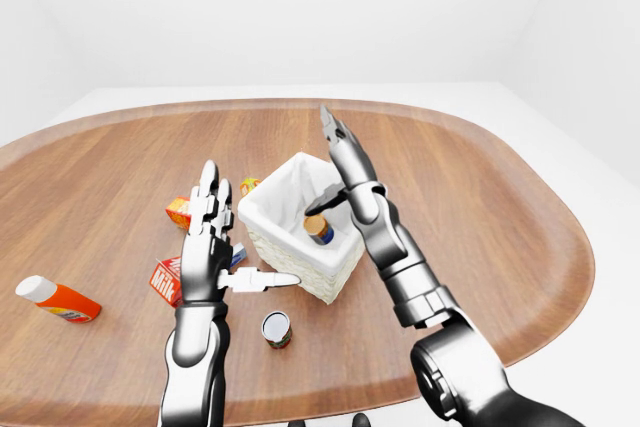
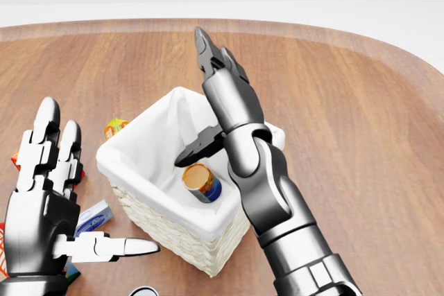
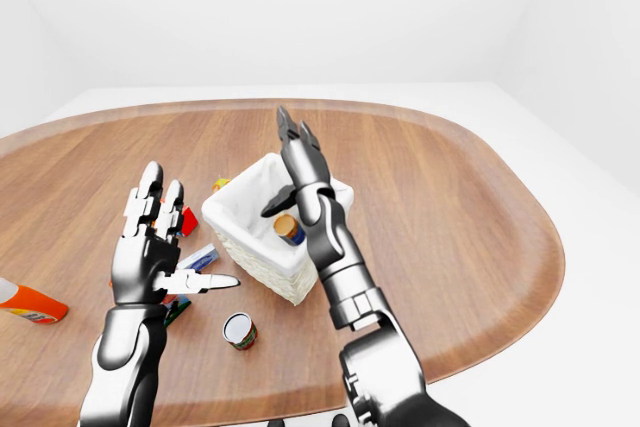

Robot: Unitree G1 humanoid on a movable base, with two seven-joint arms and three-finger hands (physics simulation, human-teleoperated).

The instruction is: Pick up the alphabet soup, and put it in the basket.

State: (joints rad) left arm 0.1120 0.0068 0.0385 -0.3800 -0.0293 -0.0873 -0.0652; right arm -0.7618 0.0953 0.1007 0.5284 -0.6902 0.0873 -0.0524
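The alphabet soup can (image 2: pixel 201 181) lies tilted inside the white-lined wicker basket (image 2: pixel 173 237), near the liner's right wall. My right hand (image 2: pixel 205 105) hovers just above the can, open: the fingers (image 2: pixel 208 57) point up and away, the thumb (image 2: pixel 198 149) reaches down towards the can without touching it. My left hand (image 2: pixel 76 199) stands open to the left of the basket, palm towards it, thumb pointing at the wicker wall and nothing in it.
On the oval wooden table (image 1: pixel 480 207), left of the basket, lie a red milk carton (image 1: pixel 166 279), an orange box (image 1: pixel 180 211), a blue-white packet (image 2: pixel 92 218) and an orange bottle (image 1: pixel 55 299). A second can (image 1: pixel 276 328) stands below the basket.
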